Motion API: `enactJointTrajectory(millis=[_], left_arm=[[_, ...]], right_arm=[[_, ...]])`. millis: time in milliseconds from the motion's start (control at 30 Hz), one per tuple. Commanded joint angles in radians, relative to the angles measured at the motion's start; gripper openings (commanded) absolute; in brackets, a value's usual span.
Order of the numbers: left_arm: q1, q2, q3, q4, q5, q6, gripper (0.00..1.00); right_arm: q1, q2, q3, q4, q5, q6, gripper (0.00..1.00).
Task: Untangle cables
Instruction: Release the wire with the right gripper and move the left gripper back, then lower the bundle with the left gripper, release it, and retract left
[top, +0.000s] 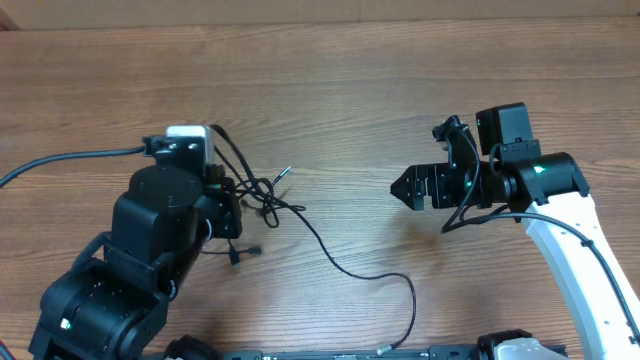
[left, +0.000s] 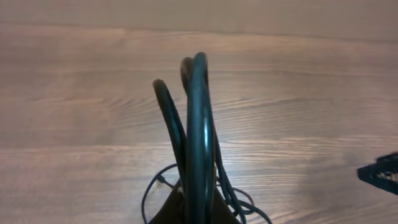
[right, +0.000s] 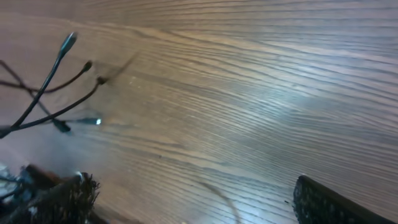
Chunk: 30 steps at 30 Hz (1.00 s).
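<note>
**Two arms, one bunch of cables (top: 258, 195) over one wooden table (top: 330, 80)**

Count of the main items: one table, two arms, two grippers, one bunch of cord.

The cables hang left of the table's middle, right against the front of the left arm (top: 150, 240). I cannot tell how many cords are in the bunch, because they cross too tightly.

One long strand (top: 345, 268) leaves the bunch toward the right. It curves round and ends in a small plug (top: 383, 348) at the table edge nearest the arm bases.

Loose ends, overhead view: at least four.
- one silver tip (top: 287, 172) pointing away from the bunch on its far side
- two short plug ends (top: 245, 253) close by the left arm
- the long strand's plug

Left gripper (left: 189, 214): closed and clamped on the cables. In its wrist view, three dark arcs of cord stand up out of the jaws, close to the lens and blurred. Thinner loops hang above the wood behind them.

Right gripper (top: 400, 188): jaws spread wide, holding nothing. It sits well apart from the bunch, to the bunch's right, with its nose turned toward it. In its wrist view the two fingers (right: 336, 202) show at the bottom corners, with bare wood between them. At least five cord ends show at upper left in that view, one of them glinting.

One white block (top: 190, 140) sits on the left arm's wrist. One thick black wire (top: 70, 160) runs to it from the table's left edge.
</note>
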Motion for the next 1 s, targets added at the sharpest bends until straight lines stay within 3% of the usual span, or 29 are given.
enactJointTrajectory(millis=[0,133,333,467,600,733,933,967], left_arm=[[0.008,-0.010,0.011,0.040,0.106,0.119,0.04],[0.008,0.007,0.011,0.117,0.203,0.212,0.04],[0.008,0.031,0.011,0.301,0.205,0.293,0.04],[0.008,0.037,0.011,0.425,0.087,0.368,0.04],[0.008,0.058,0.011,0.507,-0.027,0.538,0.04],[0.008,0.113,0.011,0.474,0.006,0.614,0.04],[0.006,0.233,0.011,0.296,0.243,0.538,0.06],[0.006,0.251,0.011,0.283,0.276,0.507,0.18]], right_arm=[[-0.003,0.002,0.014,-0.004,-0.046,-0.035,1.00],[-0.004,0.002,0.063,-0.023,-0.045,-0.035,1.00],[-0.004,0.002,0.190,-0.092,-0.012,-0.035,1.00],[-0.004,-0.001,0.260,-0.152,0.055,-0.035,1.00],[-0.004,-0.018,0.303,-0.183,0.098,-0.033,1.00],[-0.004,-0.038,0.305,-0.177,0.101,-0.027,1.00],[-0.004,-0.037,0.305,-0.180,0.101,-0.005,1.00],[-0.004,-0.037,0.305,-0.180,0.101,-0.001,1.00]])
